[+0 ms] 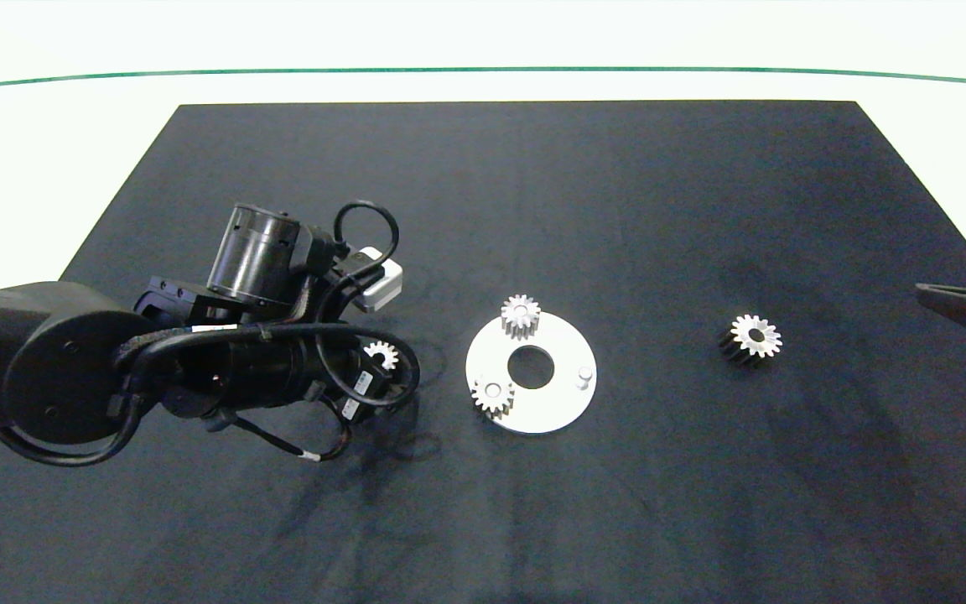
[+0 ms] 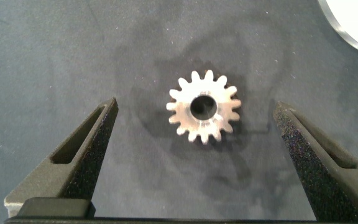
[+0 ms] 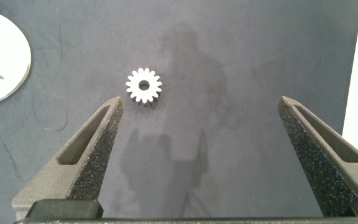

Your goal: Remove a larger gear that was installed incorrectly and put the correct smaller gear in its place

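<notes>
Hovering with fingers spread wide, the left gripper [image 2: 194, 155] has the smaller gear [image 2: 204, 107] lying flat on the mat between them; it should drop squarely and pinch across the teeth; the right gripper [image 3: 197, 155], also spread, idles well off, the larger gear [image 3: 144, 86] beyond its fingertips.

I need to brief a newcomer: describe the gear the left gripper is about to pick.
Start at the round white plate mid-mat. Left of it, the open left gripper straddles the smaller gear, lying flat on the black mat. It is thin, unlike the dark-sided larger gear far right.
</notes>
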Robot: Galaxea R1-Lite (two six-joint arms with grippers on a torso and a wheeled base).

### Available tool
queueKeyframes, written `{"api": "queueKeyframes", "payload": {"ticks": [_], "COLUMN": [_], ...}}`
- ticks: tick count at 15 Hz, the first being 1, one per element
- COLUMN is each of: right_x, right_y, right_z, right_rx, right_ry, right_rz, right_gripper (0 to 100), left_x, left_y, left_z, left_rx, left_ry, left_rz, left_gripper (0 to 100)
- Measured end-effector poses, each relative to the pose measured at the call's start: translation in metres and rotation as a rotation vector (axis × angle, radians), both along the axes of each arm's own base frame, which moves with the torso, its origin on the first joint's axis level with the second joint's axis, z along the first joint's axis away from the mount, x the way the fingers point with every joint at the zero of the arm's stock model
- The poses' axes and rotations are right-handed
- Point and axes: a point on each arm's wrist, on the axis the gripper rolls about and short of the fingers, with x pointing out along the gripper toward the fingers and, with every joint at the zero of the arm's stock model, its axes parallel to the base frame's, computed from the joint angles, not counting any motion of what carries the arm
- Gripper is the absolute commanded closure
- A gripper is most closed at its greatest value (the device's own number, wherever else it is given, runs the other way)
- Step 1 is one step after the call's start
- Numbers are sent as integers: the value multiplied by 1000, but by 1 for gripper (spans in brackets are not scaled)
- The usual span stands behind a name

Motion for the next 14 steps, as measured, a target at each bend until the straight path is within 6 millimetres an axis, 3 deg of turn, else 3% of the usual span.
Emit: {"api": "queueKeyframes", "payload": {"ticks": [14], "right_x": [2], "right_y": [0], "right_z": [-1], "right_rx": [8], "right_ry": [5], "right_rz": [-1], "right_gripper": [0], "left_x": [8], "left_y": [-4], "left_z": [-2], "left_rx": [-3], "left_ry": [7], "left_rz": [7], "left_gripper": [25]}}
